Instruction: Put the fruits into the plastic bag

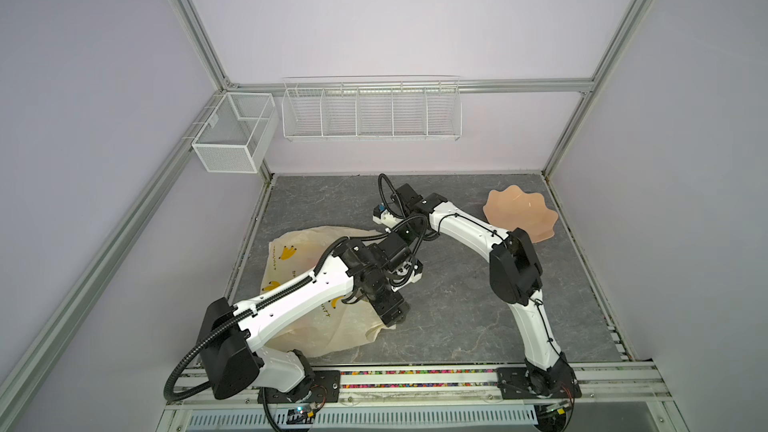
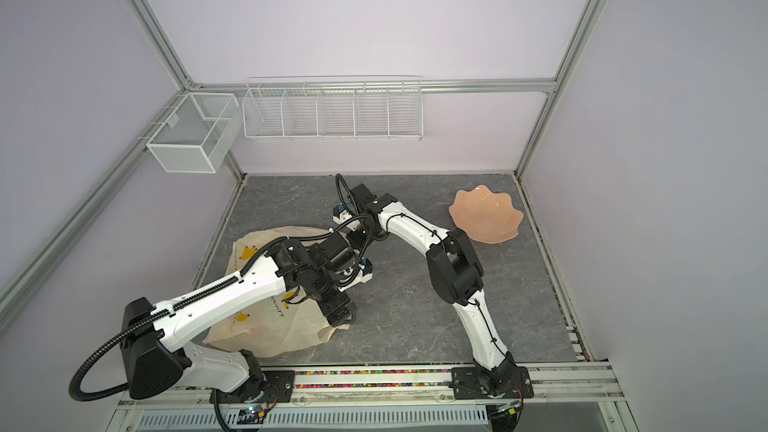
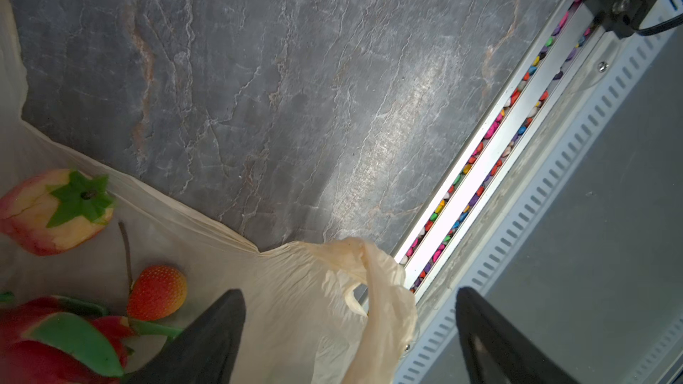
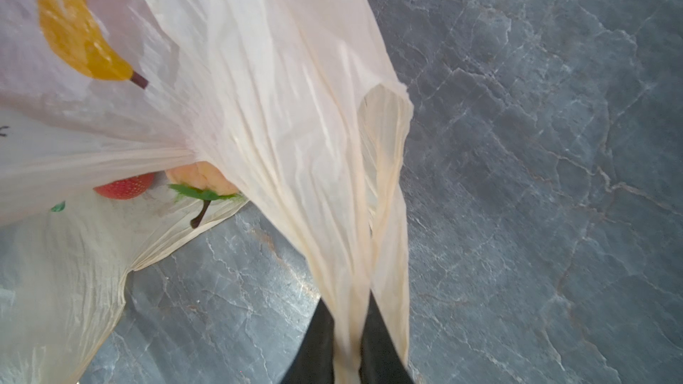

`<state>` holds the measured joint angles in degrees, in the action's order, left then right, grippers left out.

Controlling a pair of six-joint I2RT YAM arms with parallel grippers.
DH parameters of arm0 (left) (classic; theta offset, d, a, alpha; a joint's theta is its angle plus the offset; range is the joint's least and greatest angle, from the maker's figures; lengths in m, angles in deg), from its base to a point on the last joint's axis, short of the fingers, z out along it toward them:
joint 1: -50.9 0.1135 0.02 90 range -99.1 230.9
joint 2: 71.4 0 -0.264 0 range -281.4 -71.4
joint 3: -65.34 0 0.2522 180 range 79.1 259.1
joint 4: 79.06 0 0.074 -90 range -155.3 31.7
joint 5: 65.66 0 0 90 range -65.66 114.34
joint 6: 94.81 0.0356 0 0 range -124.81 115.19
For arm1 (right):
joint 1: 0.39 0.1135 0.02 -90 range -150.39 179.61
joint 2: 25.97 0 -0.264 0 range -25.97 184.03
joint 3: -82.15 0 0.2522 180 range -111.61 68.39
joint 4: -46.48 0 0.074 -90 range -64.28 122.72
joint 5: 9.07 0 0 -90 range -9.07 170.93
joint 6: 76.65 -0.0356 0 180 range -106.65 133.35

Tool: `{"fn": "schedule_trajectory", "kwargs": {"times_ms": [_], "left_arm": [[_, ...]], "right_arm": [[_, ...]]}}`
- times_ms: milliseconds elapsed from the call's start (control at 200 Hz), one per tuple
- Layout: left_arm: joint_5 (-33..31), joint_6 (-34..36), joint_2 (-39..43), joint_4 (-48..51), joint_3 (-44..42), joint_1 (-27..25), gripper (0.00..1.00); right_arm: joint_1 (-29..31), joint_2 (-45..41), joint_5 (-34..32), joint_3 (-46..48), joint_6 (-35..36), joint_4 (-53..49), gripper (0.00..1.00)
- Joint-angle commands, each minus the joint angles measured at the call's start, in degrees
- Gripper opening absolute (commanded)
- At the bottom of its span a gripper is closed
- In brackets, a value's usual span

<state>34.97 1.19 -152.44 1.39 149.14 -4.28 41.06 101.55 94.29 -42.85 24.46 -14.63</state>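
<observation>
The cream plastic bag [image 1: 297,249] [image 2: 253,245] with yellow bananas lies at the left of the table, partly under my left arm. Inside its mouth, the left wrist view shows a red dragon fruit [image 3: 55,349], a strawberry [image 3: 157,291] and a pink-yellow fruit [image 3: 55,212] with a green calyx. My left gripper [image 3: 349,301] [image 1: 392,320] is open, and a loose bag handle [image 3: 380,289] hangs between its fingers. My right gripper [image 4: 349,312] is shut on the other handle [image 4: 351,253], holding it pulled taut. A strawberry [image 4: 125,186] and a peach-coloured fruit [image 4: 201,177] show under the lifted film.
A peach scalloped bowl [image 1: 519,214] [image 2: 486,216] sits at the back right. A wire rack [image 1: 372,112] hangs on the back wall and a mesh basket [image 1: 232,135] on the left wall. A rail filled with coloured beads [image 1: 415,378] runs along the front edge.
</observation>
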Motion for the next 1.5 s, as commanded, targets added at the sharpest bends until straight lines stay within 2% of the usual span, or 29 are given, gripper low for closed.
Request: {"fn": "schedule_trajectory", "kwargs": {"times_ms": [0, 145, 430, 495, 600, 875, 1065, 1270, 1495], "left_arm": [[-1.1, 2.3, -1.3, 2.9, 0.2, -0.8, 0.88], [-0.4, 2.6, -2.5, 2.7, 0.0, -2.0, 0.83], [2.3, 3.8, -3.7, 2.6, -0.3, -2.0, 0.50], [3.0, 4.1, -4.0, 2.7, -0.3, -2.0, 0.47], [3.6, 4.4, -4.4, 2.9, -0.3, -2.0, 0.48], [5.0, 5.1, -5.7, 3.8, 0.3, -2.1, 0.68], [4.9, 6.2, -6.2, 3.7, 1.3, -2.1, 0.76], [2.9, 7.2, -8.9, 4.9, 6.4, -2.0, 0.78], [1.5, 7.2, -9.5, 2.3, 10.8, -1.8, 0.81]], "right_arm": [[-0.5, 0.4, 1.3, -0.3, 0.4, -1.4, 0.15], [-1.4, 0.2, 1.9, -0.3, 0.1, -1.6, 0.15], [-2.3, 0.2, 1.6, -0.5, -0.1, -2.2, 0.14], [-2.7, 0.2, 1.5, -0.4, -0.3, -2.4, 0.14], [-3.1, 0.0, 1.7, -0.2, -0.5, -2.5, 0.14], [-4.2, -0.3, 1.4, 0.0, -0.5, -2.9, 0.14], [-5.9, 0.4, 1.7, -1.5, 0.1, -4.1, 0.13], [-6.8, 3.7, 0.8, -7.7, 1.8, -7.1, 0.11], [-9.4, 8.0, 0.6, -18.5, 1.2, -11.7, 0.07]]}}
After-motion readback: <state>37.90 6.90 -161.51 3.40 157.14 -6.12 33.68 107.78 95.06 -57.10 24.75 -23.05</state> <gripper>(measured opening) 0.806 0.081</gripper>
